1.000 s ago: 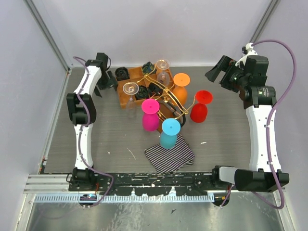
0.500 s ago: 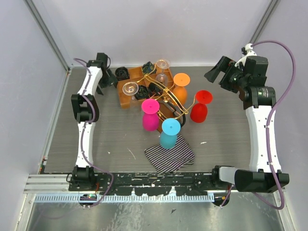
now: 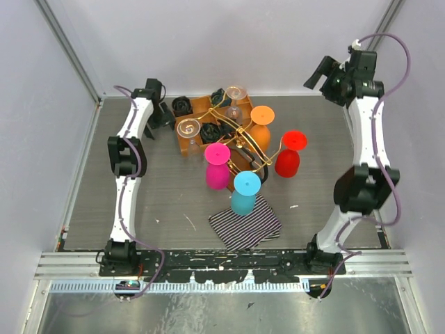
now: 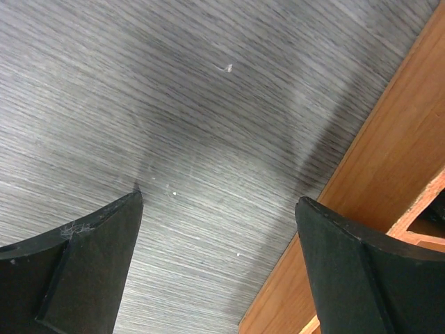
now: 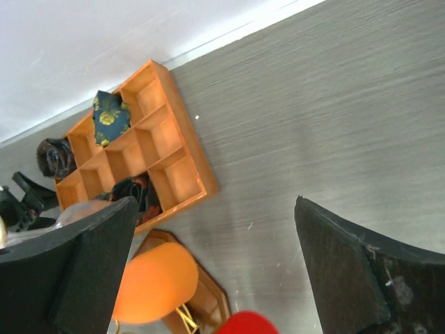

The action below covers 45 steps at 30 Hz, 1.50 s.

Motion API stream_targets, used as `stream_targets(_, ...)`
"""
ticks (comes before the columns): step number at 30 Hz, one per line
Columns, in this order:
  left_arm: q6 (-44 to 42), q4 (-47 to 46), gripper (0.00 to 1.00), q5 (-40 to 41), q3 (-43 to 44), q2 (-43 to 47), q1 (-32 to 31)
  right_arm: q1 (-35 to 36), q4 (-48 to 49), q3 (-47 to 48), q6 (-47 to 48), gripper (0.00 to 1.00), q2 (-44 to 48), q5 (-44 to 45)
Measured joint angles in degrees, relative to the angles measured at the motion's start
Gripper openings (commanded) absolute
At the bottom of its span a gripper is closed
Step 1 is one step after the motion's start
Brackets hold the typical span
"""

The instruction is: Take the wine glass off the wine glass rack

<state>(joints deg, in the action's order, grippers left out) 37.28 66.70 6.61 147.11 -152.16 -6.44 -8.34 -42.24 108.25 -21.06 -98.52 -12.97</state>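
Observation:
The gold wire wine glass rack [image 3: 240, 139] stands mid-table on a small brown base [image 5: 208, 299]. Wine glasses hang from its arms: pink [image 3: 217, 167], blue [image 3: 245, 193], orange [image 3: 261, 124], red [image 3: 288, 154] and two clear ones [image 3: 188, 129] [image 3: 235, 96]. My left gripper [image 3: 163, 118] is open and empty, low over the table by the left edge of the wooden tray; its wrist view [image 4: 219, 197] shows only table and tray edge. My right gripper [image 3: 315, 75] is open and empty, raised at the back right, looking down [image 5: 215, 201] on the orange glass [image 5: 153, 282] and red glass [image 5: 247, 323].
An orange-brown wooden compartment tray [image 3: 182, 145] sits behind the rack with dark rolled cloths [image 3: 182, 105] in and beside it; it also shows in the wrist views [image 4: 389, 153] [image 5: 174, 156]. A striped cloth [image 3: 245, 223] lies in front of the rack. Walls enclose the back and sides.
My right arm has lowered and swung toward the back wall, the gripper still open. My left gripper has shifted slightly right toward the tray. The glasses and rack have not moved.

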Motion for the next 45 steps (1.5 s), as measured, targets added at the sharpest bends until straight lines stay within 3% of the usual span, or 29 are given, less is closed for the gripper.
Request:
stream_targets(6,-1.14,-2.43,0.98,-2.86,0.00,0.07,-1.20,-0.87,-1.36,16.15,2.49,0.99,-20.22,-6.88)
stream_targets(12,-1.66,-7.54,0.99,-10.29,-0.13,0.07,-3.45,0.04,-3.91,22.32,5.01,1.00,-30.42,-10.99)
stream_targets(24,-4.94,-9.68,0.99,-15.10,-3.10,1.64,-7.19,7.76,-6.34,27.63,11.50,1.00,-38.73,-2.05)
stream_targets(32,-2.27,-9.88,0.98,-14.01,-16.17,12.17,0.59,7.32,-9.29,27.63,12.41,1.00,-44.11,5.70)
stream_targets(36,-1.75,-9.64,0.98,-13.29,-17.38,15.78,3.26,6.82,-10.47,27.63,12.39,1.00,-45.20,8.57)
stream_targets(45,-1.64,-8.37,0.98,-13.27,-18.08,18.88,2.14,6.34,-13.27,27.63,9.42,1.00,-46.14,12.39)
